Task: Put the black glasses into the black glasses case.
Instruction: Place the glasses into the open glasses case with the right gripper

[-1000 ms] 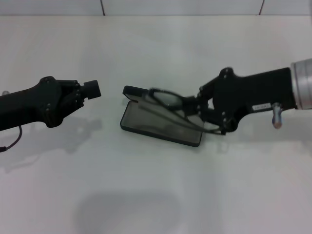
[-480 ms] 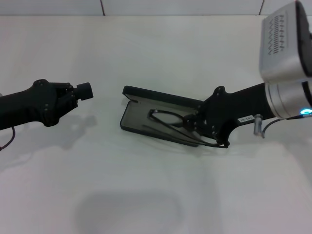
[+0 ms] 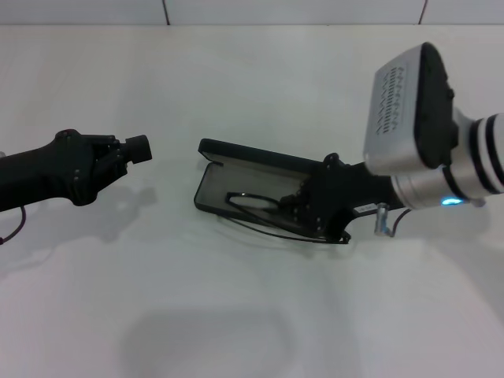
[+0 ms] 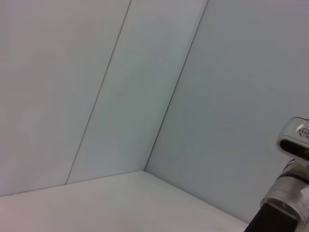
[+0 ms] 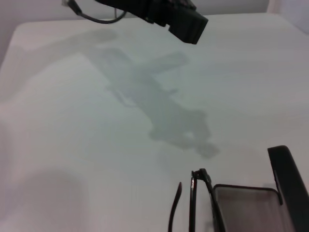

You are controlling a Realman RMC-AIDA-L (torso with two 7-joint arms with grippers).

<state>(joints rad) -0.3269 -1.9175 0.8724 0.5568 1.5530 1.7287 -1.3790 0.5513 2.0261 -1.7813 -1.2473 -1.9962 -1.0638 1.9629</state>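
Alignment is what the coming move turns on: the thin black-framed glasses with clear oval lenses (image 3: 256, 202) lie with their long axis along the long axis of the matte black rectangular hinged case (image 3: 236, 169), lens end toward the robot's left and temple arms running back toward the right gripper (image 3: 303, 206); the case is open on the white table (image 3: 236, 315), its lid standing along the far edge; the lenses look to be still above the grey lining, while one slim temple arm seems to trail over the near rim, though how far it overhangs I cannot tell; in the right wrist view the glasses (image 5: 195, 205) show edge-on at the end of the tray (image 5: 251, 208); the right arm reaches in low from the robot's right, wrist dropped to the case's right end, plainly the nearer arm; its claw is buried against the dark frame and case, so its fingers are hard to read, but it seems clamped on the glasses; the left gripper (image 3: 134, 147) hangs well apart to the left, above the table, fingers not readable either; my judgement is that the glasses are not yet seated and need lowering into the case before release.
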